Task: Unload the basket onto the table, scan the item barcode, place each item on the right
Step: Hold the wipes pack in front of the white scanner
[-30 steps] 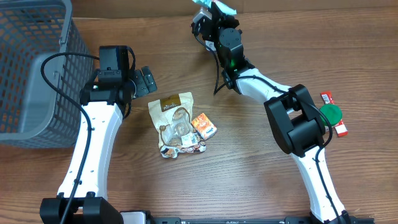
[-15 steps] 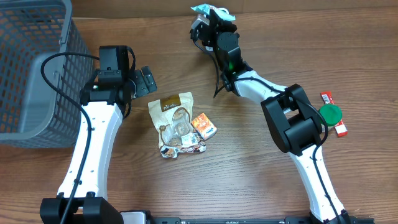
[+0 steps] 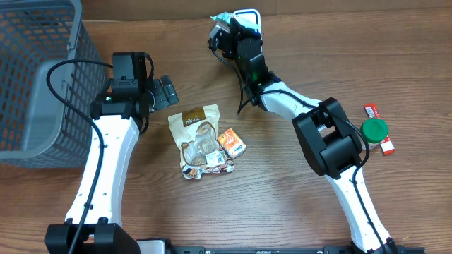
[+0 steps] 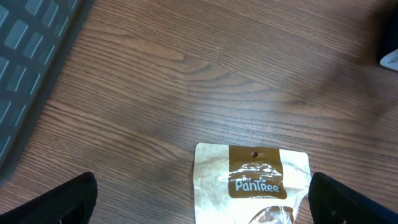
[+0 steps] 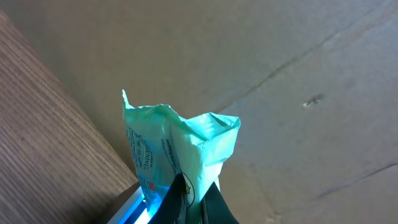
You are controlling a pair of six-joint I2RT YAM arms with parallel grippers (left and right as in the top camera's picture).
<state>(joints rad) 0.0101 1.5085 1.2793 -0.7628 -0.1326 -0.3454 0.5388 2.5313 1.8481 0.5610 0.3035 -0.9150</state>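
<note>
Teal packet (image 5: 180, 149), a small crinkled sachet, sits at the top centre of the overhead view. It is pinched by its lower edge in the right pincer (image 5: 189, 196), whose jaws are closed tight on it. The packet hangs above the wooden worktop (image 3: 353, 42), just beside a white-framed device (image 3: 246, 15) that is probably the scanner. A blue glow shows at the bottom of the right wrist view.

The packet looks light, thin and soft, with a puffed, folded top that would bend easily. A flat sealed edge seems the best place to hold it, leaving the printed face uncovered. Dark print and a red mark run down its side, too small to read.

The left pincer (image 3: 166, 90) is spread wide and holds nothing. It hovers left of centre beside a cream pouch (image 4: 252, 180) labelled "PanTree". A small orange packet (image 3: 231, 141) touches that pouch. A grey basket (image 3: 28, 85) fills the upper left.
</note>
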